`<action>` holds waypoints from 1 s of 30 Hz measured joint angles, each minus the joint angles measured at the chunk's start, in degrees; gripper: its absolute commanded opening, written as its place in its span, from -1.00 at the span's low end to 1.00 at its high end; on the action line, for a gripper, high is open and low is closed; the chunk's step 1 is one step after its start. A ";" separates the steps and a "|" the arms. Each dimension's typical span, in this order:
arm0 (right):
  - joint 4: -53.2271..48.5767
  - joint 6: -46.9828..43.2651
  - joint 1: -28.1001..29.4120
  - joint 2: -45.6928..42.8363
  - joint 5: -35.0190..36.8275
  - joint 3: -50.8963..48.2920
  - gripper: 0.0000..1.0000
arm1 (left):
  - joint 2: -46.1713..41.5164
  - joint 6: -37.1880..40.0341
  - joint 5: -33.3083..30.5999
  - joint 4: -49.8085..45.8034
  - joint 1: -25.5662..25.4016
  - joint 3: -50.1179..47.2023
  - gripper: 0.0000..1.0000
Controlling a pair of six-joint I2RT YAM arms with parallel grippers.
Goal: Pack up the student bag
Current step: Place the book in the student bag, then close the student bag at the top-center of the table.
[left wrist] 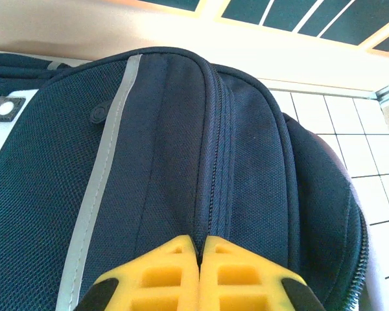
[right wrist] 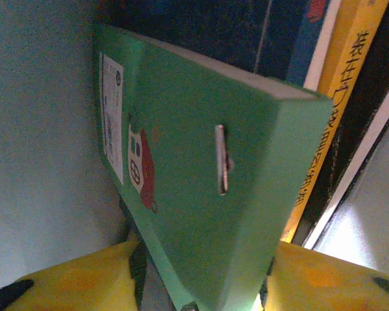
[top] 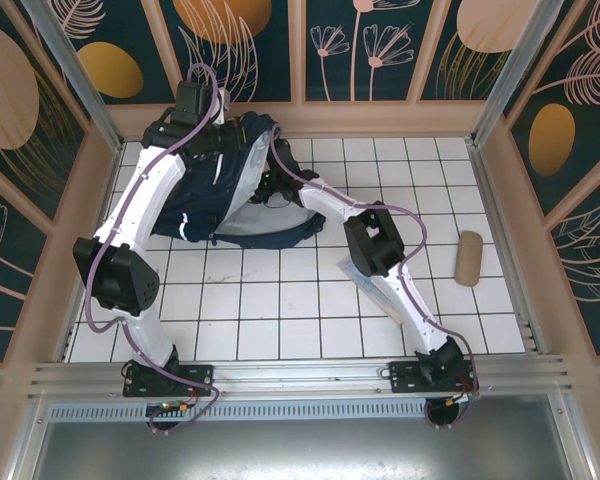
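Student bag (top: 230, 200): navy backpack, upper centre-left of the top view, on the white tiled table (top: 280, 320). Left gripper (left wrist: 200, 249): clenched, 2 yellow fingers pressed together at the bag's zipper seam, bottom centre. Right gripper (right wrist: 204, 275): 2 fingers straddle a green book (right wrist: 201, 181) beside a yellow-spined book (right wrist: 340, 84); grip cannot be told.

You can read Chinese characters running down the yellow book spine (right wrist: 347, 84), starting 装在, the rest too blurred or cut off; white label (right wrist: 111, 123) on the green book (right wrist: 201, 194), print too small to read
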 measured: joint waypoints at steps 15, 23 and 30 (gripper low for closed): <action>-2.82 -10.01 -1.38 -28.15 8.63 -29.86 0.42 | -1.05 -0.39 1.55 4.66 -0.17 -5.79 -1.00; -3.65 -12.39 -5.40 -44.76 14.91 -52.15 0.40 | -3.19 -2.32 5.57 10.69 -0.17 -13.29 -1.00; -5.77 -12.61 -10.32 -56.06 18.78 -63.65 0.40 | -3.52 -5.38 8.33 16.06 -2.36 -18.45 -1.00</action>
